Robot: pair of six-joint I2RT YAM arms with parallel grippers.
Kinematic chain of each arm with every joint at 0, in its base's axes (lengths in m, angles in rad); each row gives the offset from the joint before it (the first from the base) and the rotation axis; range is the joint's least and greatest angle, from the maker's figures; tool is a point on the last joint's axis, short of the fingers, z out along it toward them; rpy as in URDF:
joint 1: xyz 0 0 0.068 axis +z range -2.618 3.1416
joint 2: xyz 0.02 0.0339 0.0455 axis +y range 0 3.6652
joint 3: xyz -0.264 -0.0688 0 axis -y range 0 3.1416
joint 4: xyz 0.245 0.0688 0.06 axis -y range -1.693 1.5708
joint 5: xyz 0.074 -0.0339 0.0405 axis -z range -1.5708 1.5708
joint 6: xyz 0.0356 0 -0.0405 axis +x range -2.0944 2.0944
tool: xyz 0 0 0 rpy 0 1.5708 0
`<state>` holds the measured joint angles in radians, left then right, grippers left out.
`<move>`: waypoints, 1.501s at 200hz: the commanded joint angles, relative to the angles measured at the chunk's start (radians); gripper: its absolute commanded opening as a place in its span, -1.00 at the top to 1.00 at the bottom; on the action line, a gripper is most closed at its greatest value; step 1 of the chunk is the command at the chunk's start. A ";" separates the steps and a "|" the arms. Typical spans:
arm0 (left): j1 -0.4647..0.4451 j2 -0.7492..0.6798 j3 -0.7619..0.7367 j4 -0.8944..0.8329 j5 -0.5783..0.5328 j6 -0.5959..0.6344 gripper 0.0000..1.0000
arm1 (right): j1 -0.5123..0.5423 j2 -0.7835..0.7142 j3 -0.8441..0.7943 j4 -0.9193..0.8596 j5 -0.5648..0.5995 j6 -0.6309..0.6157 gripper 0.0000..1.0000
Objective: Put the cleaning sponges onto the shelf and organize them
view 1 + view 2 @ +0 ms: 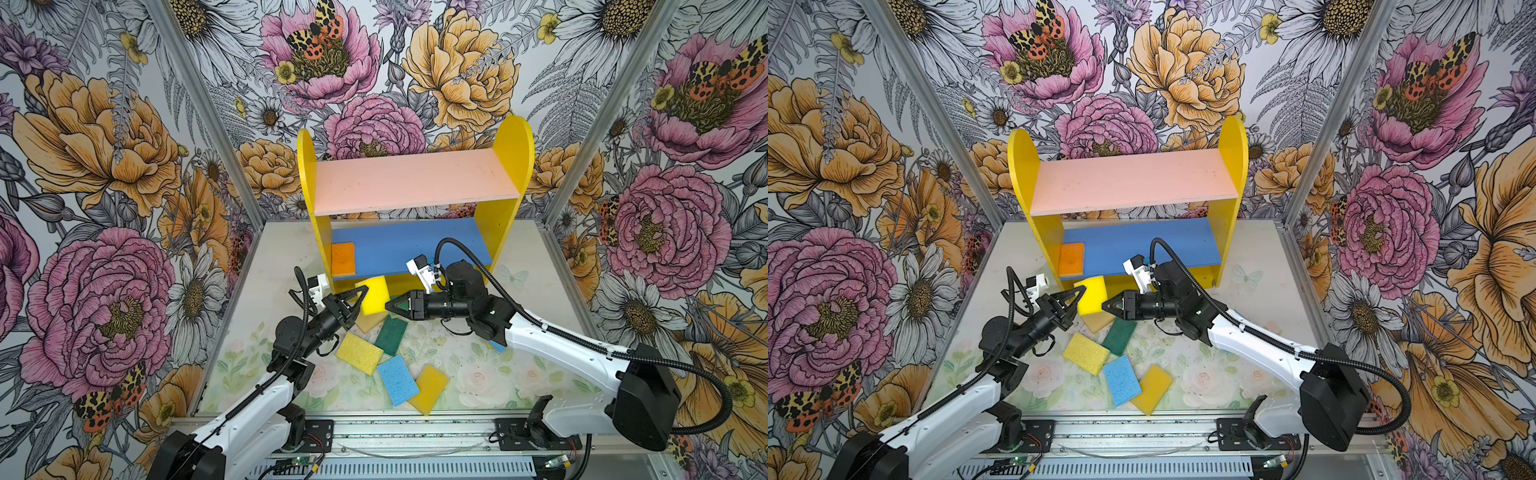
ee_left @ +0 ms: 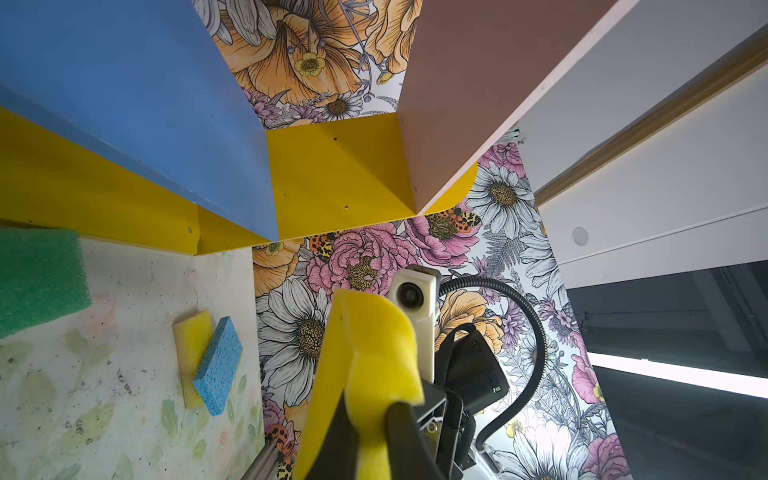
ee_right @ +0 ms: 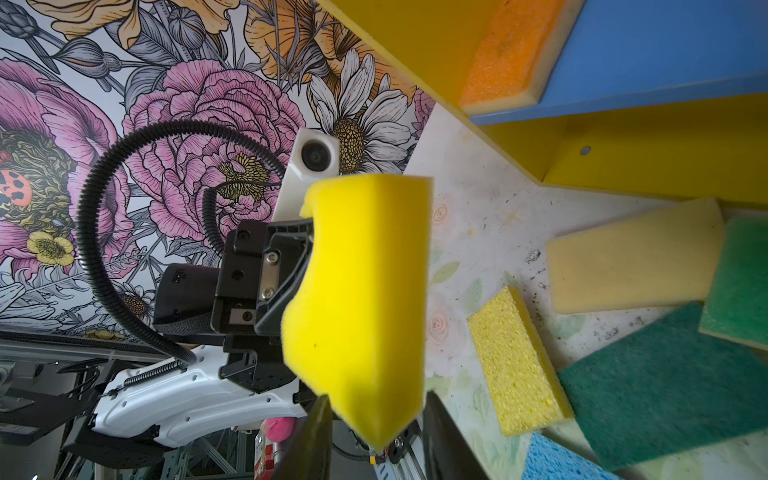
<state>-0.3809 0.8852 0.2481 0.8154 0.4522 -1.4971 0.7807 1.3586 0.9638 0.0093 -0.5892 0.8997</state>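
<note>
At centre frame we see the left gripper (image 1: pixel 360 300) pinching a yellow sponge (image 1: pixel 375 296) before the shelf (image 1: pixel 521 166), while the right gripper (image 1: pixel 390 308) flanks its opposite edge, grip unclear.

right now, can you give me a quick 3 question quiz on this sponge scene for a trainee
1. True or false: the orange sponge stands upright on its edge.
2. What does the left gripper hold? A) nothing B) a bright yellow sponge C) a red cloth
3. How many sponges can you see lying on the shelf?

Key
1. False: it lies flat at one end of the blue lower board.
2. B: it is pinched by one edge and held off the table in front of the shelf.
3. One, the orange sponge.
</note>
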 commanded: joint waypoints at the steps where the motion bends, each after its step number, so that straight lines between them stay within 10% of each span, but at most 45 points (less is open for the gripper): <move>1: 0.007 0.001 0.004 0.052 0.002 -0.011 0.76 | 0.019 0.023 0.029 0.034 -0.005 0.001 0.29; 99: 0.029 -0.057 0.035 -0.111 0.052 0.045 0.59 | 0.032 0.024 0.055 -0.013 0.074 -0.021 0.97; 127: 0.044 -0.122 0.078 -0.296 0.075 0.122 0.26 | 0.018 0.019 0.051 -0.037 0.104 -0.025 1.00; 167: 0.143 -0.252 0.122 -0.576 0.112 0.222 -0.97 | 0.017 0.042 0.070 -0.052 0.124 -0.017 1.00; 209: 0.251 -0.434 0.315 -1.314 -0.047 0.550 -0.98 | -0.065 0.179 0.166 -0.086 0.142 0.003 1.00; 300: 0.347 -0.515 0.260 -1.368 0.031 0.555 -0.98 | -0.102 0.476 0.481 -0.209 0.177 -0.033 1.00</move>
<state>-0.0349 0.3859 0.5152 -0.5205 0.4641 -0.9836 0.6914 1.7977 1.3899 -0.1627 -0.4397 0.8890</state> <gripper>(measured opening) 0.987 0.047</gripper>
